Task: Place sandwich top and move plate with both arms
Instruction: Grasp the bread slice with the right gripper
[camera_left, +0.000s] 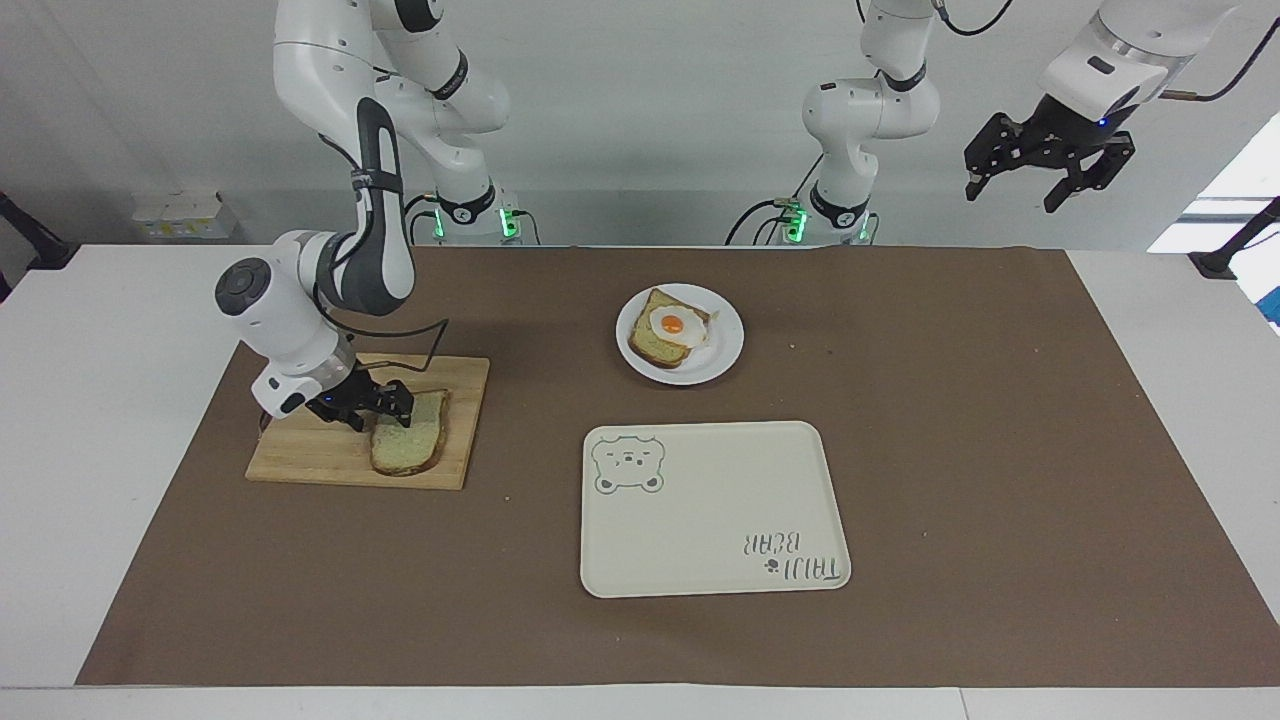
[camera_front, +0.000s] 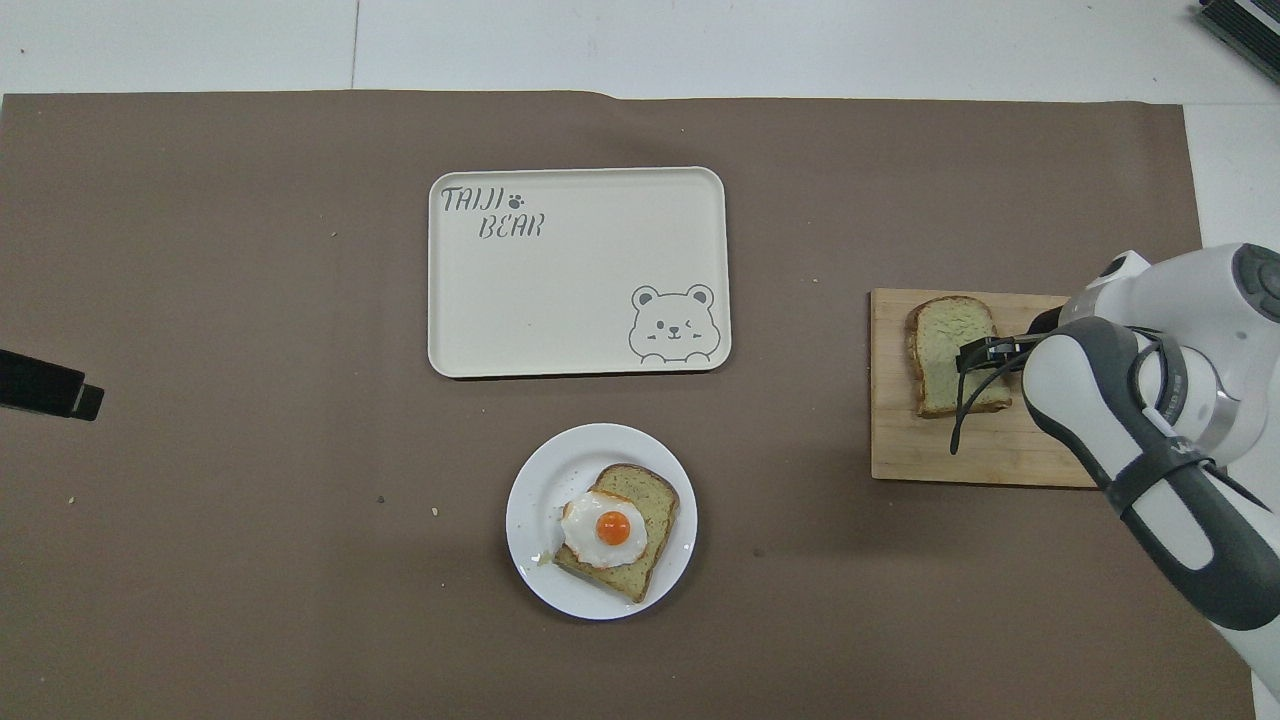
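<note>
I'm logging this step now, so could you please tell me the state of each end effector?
Left end effector: open, empty, raised off the table's left-arm end, waiting.
Right end effector: down at the sandwich top on the cutting board; grip cannot be told.

A robotics lab: two white arms (camera_left: 340, 250) bolted at a paper-covered table (camera_left: 1000, 450).

R claw (camera_front: 975, 352) at sandwich top (camera_front: 945, 345) edge.

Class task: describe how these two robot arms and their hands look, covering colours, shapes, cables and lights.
Both arms are glossy white with rounded joints and dark grey bands. Of the black two-fingered hands, the left hand shows a blue light. Black cables trail along them; green lights glow at the bases.
</note>
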